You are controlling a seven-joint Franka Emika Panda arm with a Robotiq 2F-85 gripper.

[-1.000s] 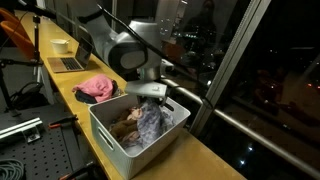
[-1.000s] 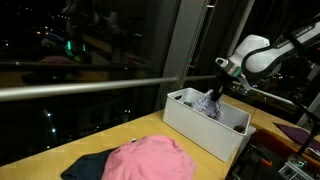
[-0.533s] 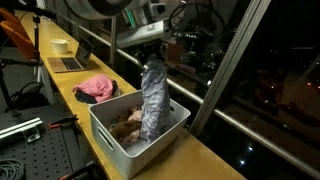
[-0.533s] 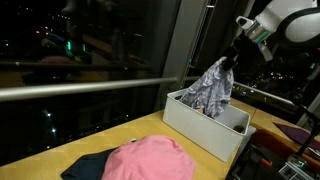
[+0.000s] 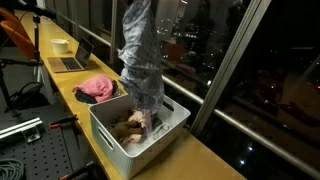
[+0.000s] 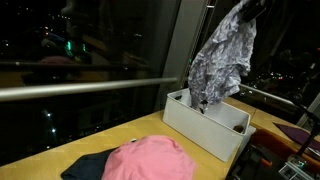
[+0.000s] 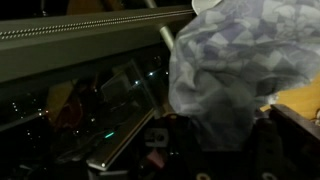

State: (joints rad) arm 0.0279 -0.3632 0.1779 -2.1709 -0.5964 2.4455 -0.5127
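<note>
Grey patterned cloth (image 5: 143,70) hangs straight above the white bin (image 5: 105,137), pinched at its top by the jaws, with its tail dipping among other clothes (image 5: 128,127) inside. It looks mid-lift to me; clearing the rim calls for more height.

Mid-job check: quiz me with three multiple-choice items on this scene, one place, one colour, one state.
1. Where does the pink cloth lie? A on the counter beside the bin; B inside the bin; C on the laptop.
2. What colour is the bin? A black; B white; C red.
3. How is the grey patterned cloth? A folded on the counter; B spread over the laptop; C hanging down over the bin.
Answers: 1 A, it rests on the wood next to the bin; 2 B, its walls are white; 3 C, it dangles from above, lower end at the bin.
</note>
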